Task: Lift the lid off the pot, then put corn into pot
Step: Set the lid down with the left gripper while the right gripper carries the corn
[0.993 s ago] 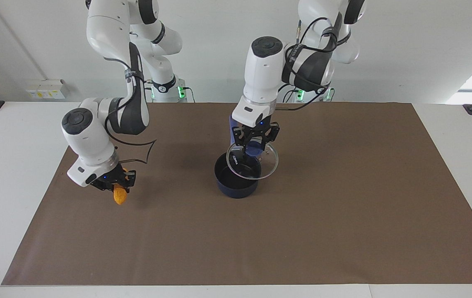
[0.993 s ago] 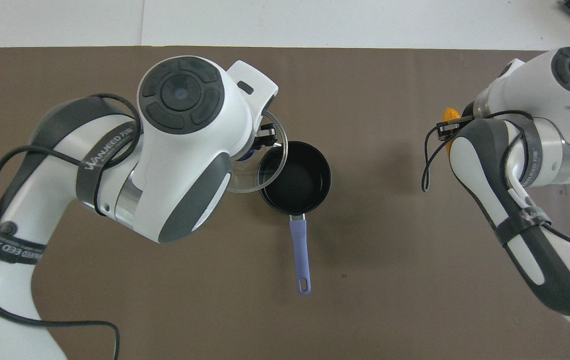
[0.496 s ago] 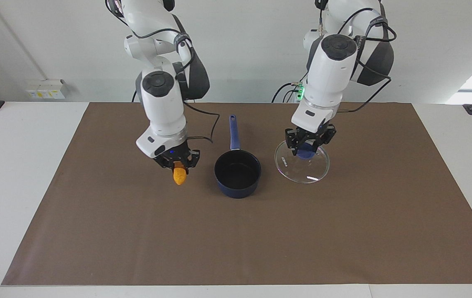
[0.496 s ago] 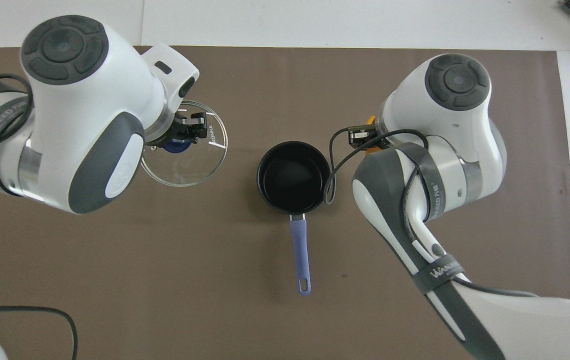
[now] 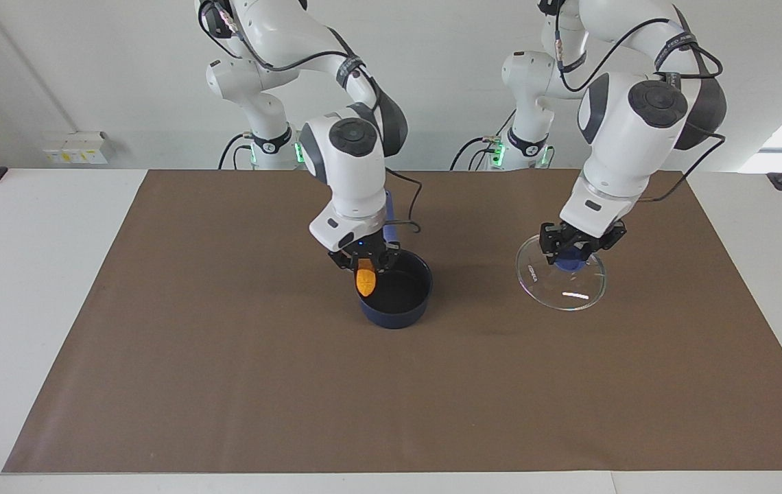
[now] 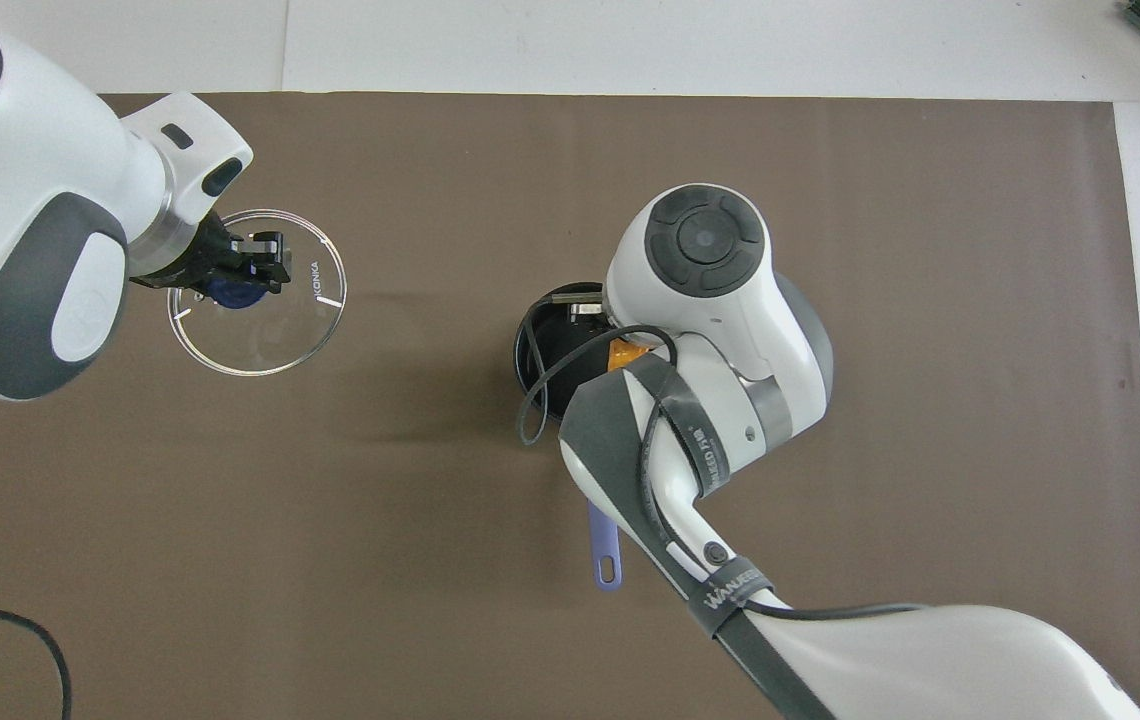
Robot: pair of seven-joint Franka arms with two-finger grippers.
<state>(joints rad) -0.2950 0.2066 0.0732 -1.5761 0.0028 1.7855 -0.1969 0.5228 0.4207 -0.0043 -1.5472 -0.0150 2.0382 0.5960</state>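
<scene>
The right gripper [image 5: 365, 263] hangs over the pot [image 5: 394, 291], clenched on the corn [image 5: 365, 280], which points tip-down with its lower end just above the pot's black inside, at the rim toward the right arm's end of the table. In the overhead view the right arm's wrist covers the right part of the pot [image 6: 542, 345], so only a sliver of the corn [image 6: 627, 354] and the end of the lighter blue handle [image 6: 606, 555] show past it; the handle runs from the pot toward the robots. The pot stands uncovered near the middle of the brown mat [image 5: 226, 384]. The left gripper [image 5: 577, 247] is toward the left arm's end of the table, well apart from the pot, its fingers clamped on the blue knob [image 5: 571, 259] of the lid [image 5: 562, 283]. The clear glass disc hangs below the gripper, slightly tilted, over bare mat; its lower edge is clear of the mat. In the overhead view the lid [image 6: 265, 320] shows as a full circle with the left gripper [image 6: 245, 272] over its centre. A white table [image 5: 27, 274] shows around the mat.
</scene>
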